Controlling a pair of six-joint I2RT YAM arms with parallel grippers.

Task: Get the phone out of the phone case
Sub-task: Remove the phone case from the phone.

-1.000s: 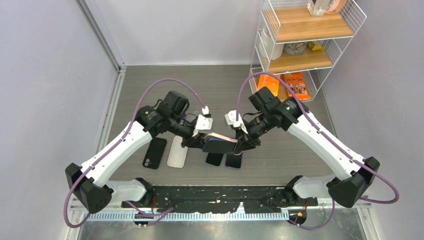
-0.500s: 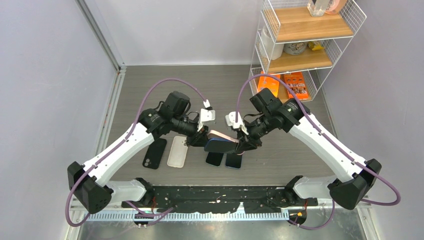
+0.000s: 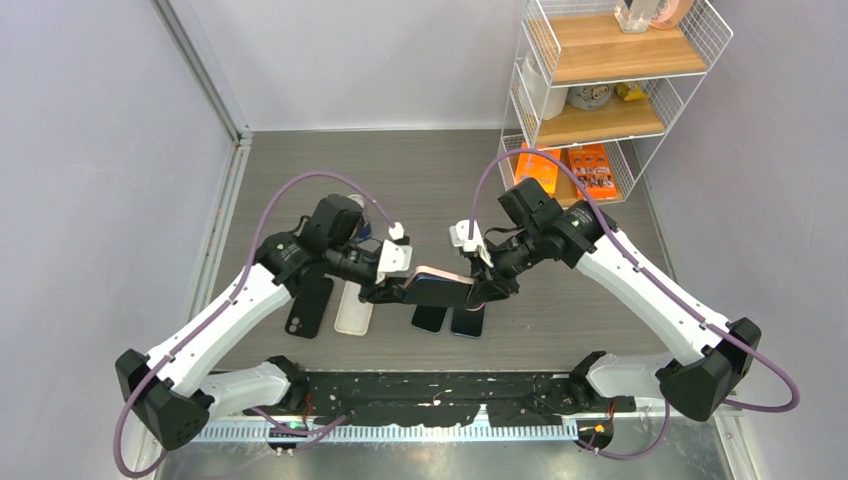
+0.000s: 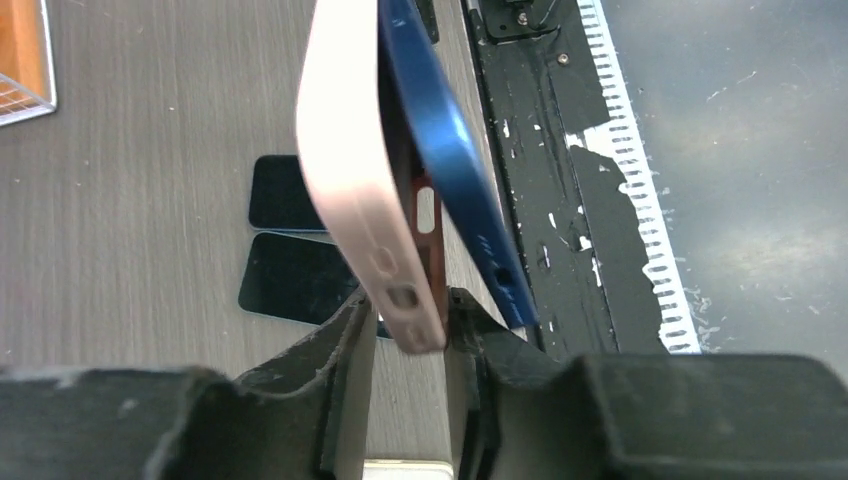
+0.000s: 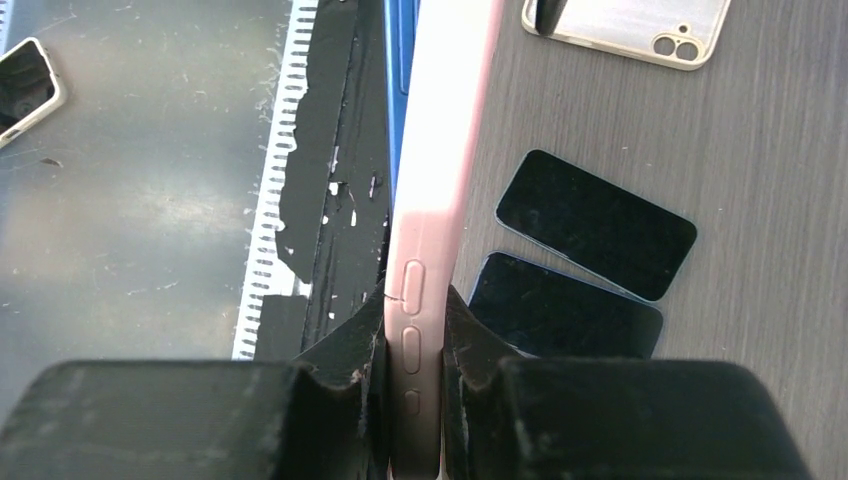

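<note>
- A phone case (image 4: 350, 150), pale pink with a dark red lining, hangs in the air between the two arms. It is above the wooden table (image 3: 400, 170), near the front edge.
- The phone (image 4: 440, 150) is dark blue with a rounded edge and is partly out of the case. In the left wrist view, one end has sprung clear and left a wedge-shaped gap, while the far end appears to sit inside the case.
- The left gripper (image 4: 405, 330) is nearly closed. Its fingers are opening and letting go of the freed end of the case, and the phone's edge lies outside the jaws, beside one finger.
- The right gripper (image 5: 415, 330) is clamped tight on the opposite end, squeezing the case across its side buttons. A strip of blue phone shows beyond the fingers.
- Two dark phones (image 3: 430, 318) lie flat on the table directly below. A pale case (image 3: 354, 302) lies further left.
- Handling, as a judgement: the case looks soft and bendable, so it should peel back when pulled by its rim. The phone is rigid and smooth, likely slippery, and probably has breakable glass.
- The safer hold on the phone would be across its long edges, not its flat faces. If it pops free with nothing holding it, it would drop onto the phones below.
</note>
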